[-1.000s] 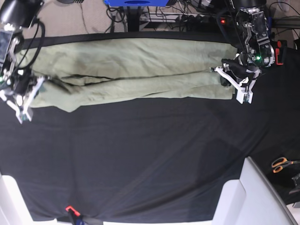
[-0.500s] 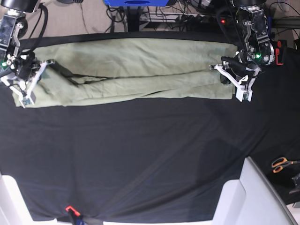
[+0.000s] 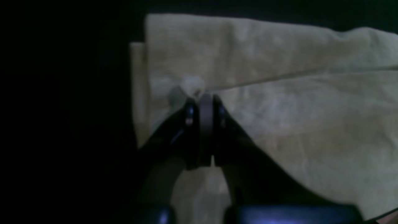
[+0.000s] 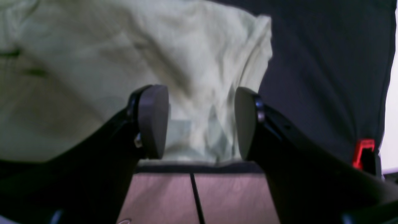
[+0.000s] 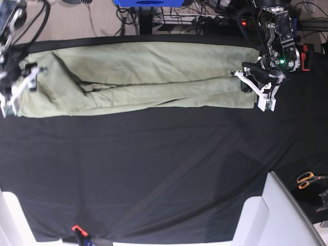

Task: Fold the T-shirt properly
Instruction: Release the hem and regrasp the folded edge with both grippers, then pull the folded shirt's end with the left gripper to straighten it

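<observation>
On far edge of counter point(image 5: 164, 169) w/ black covering, T-shirt point(image 5: 148, 77) lies as long narrow band, folded lengthwise. Left end effector point(image 3: 201, 102) clenched on one end's edge; right end effector point(image 4: 200, 121) released, pads apart over other end. Risk: left pull w/o opposing hold may drag band, skewing fold; loose end could bunch.

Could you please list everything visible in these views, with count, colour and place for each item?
T-shirt: one, pale sage green, folded into a long band across the far part of the table.
Table covering: one, black, under the shirt.
Scissors: one pair, orange handles, right edge of the base view.
Clips: at least two, red, near and far edges.
Left gripper: shut at the shirt's end.
Right gripper: open over the opposite end.
</observation>
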`<move>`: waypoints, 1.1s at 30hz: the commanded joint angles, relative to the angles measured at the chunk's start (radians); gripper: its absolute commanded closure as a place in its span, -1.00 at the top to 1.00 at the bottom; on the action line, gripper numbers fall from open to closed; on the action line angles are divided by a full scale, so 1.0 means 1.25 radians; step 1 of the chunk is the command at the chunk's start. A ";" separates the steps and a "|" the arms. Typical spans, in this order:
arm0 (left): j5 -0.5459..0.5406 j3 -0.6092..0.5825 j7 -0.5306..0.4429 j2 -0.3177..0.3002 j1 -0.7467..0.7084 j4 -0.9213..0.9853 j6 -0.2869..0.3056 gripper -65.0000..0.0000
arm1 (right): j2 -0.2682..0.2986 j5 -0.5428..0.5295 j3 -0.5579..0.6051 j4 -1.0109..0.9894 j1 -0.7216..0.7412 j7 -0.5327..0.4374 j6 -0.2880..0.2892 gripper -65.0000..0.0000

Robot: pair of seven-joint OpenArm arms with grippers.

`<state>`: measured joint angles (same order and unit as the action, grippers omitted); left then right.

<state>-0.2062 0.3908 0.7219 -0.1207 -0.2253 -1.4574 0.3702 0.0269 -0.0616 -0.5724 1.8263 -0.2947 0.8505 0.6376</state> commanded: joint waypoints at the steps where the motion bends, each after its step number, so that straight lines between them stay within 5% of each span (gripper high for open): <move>1: -0.003 0.002 -0.012 -0.008 0.003 -0.016 0.001 -1.00 | -0.004 -0.007 -0.002 0.015 -0.008 -0.008 0.005 0.01; 16: -0.004 0.006 -0.010 -0.008 -0.006 -0.017 0.001 -0.94 | -0.038 -0.007 0.001 -0.029 -0.026 -0.076 0.005 0.01; 22: -0.011 0.012 -0.007 -0.012 -0.044 -0.104 0.005 0.65 | -0.042 -0.007 0.002 -0.030 -0.025 -0.076 0.005 0.01; 24: -0.012 0.013 -0.006 -0.012 -0.057 -0.144 0.005 0.96 | -0.042 -0.007 0.002 -0.030 -0.025 -0.076 0.005 0.01; 29: -0.129 0.108 -0.006 -0.012 -0.076 -0.138 0.011 1.00 | -0.042 -0.007 0.002 -0.032 -0.026 -0.076 0.005 0.01; 33: -0.253 0.159 -0.012 -0.045 -0.070 0.013 0.092 1.00 | -0.042 -0.005 0.002 -0.032 -0.039 -0.077 0.005 0.01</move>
<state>-0.5011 0.5896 0.7185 -0.1719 -0.3168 -1.4212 0.4751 -0.0330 -0.0662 -0.5678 1.7733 -0.3401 0.7692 0.6445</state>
